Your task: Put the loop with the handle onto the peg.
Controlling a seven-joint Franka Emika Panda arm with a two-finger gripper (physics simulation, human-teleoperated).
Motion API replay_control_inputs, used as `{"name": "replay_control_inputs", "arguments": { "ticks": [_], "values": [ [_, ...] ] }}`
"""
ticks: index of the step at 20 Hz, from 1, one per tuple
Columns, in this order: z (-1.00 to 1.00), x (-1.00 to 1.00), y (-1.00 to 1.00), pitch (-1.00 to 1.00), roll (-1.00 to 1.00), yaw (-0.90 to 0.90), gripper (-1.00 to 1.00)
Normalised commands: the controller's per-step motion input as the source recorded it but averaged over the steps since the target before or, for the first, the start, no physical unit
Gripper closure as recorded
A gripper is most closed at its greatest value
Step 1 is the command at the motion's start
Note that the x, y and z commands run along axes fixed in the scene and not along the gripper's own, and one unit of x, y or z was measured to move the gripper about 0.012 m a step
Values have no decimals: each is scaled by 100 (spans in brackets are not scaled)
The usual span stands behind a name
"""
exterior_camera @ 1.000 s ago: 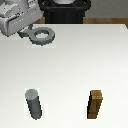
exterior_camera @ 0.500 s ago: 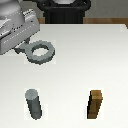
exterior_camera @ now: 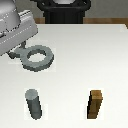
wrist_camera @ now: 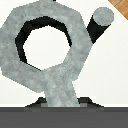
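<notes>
**Ring aloft, peg off to one side: the drop is where it could slip**

The gripper [exterior_camera: 16,50] has the loop with the handle [exterior_camera: 37,57] by its stubby tab, jaws clenched on that tab, and the ring hangs flat above the table [exterior_camera: 95,60]. The peg [exterior_camera: 34,104] stands upright nearer the exterior view's bottom left, well apart from the ring. In the wrist view the hole of the ring [wrist_camera: 47,45] shows only white table through it, while the peg top [wrist_camera: 103,19] sits outside the rim, just beside it.

My worry is alignment. The hole looks clearly wider than the peg, but if the ring comes down well off-centre its rim may land on the peg top and ride there tilted, or skid off. Held only by the tab, it could also pivot in the grip on contact. The brown wooden block [exterior_camera: 96,104] stands well apart towards the exterior view's right and seems no obstacle.
</notes>
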Motion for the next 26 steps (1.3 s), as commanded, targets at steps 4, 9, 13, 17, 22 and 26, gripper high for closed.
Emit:
{"name": "replay_control_inputs", "arguments": {
  "ticks": [4, 9, 13, 17, 22, 26],
  "values": [
    [0, 100, 0, 0, 0, 0, 100],
    [0, 80, 0, 0, 0, 0, 100],
    [0, 0, -25, 0, 0, 0, 100],
    [-25, 0, 0, 0, 0, 0, 100],
    [-60, -40, 0, 0, 0, 0, 100],
    [-50, 0, 50, 0, 0, 0, 100]
  ]
}}
